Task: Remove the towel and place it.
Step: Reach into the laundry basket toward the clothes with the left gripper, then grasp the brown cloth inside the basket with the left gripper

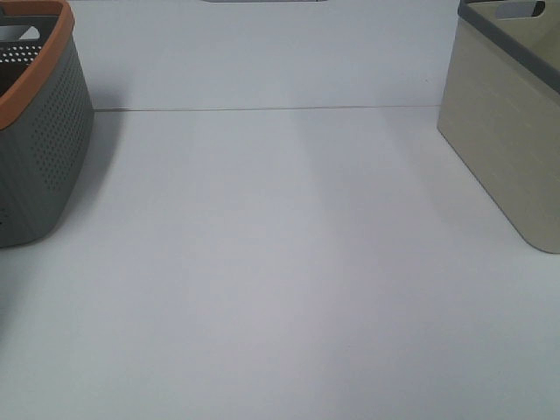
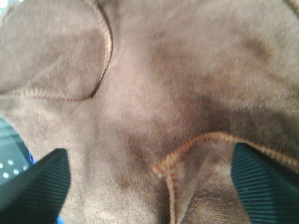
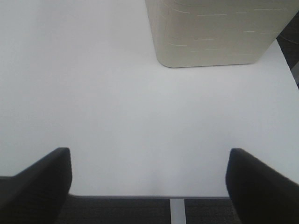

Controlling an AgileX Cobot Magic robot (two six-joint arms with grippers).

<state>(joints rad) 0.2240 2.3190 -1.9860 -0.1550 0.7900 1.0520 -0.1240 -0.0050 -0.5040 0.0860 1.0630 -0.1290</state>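
Though unseen from the high camera, fills the left wrist view edge to edge: the towel [image 2: 154, 93], brown terry, rumpled, with stitched hems curling over in two folds. Lies close under the left jaws, set wide, one dark ribbed finger [image 2: 35, 189] at each side of the cloth and nothing pinched between. Shows a sliver of perforated grey-green wall [image 2: 8, 165] at one edge. Right jaws likewise wide, holding nothing, over bare white bench [image 3: 117, 102] near the beige bin [image 3: 215, 32]. From high up: grey perforated basket [image 1: 52, 149] with orange rim at left, beige bin at right, well apart.
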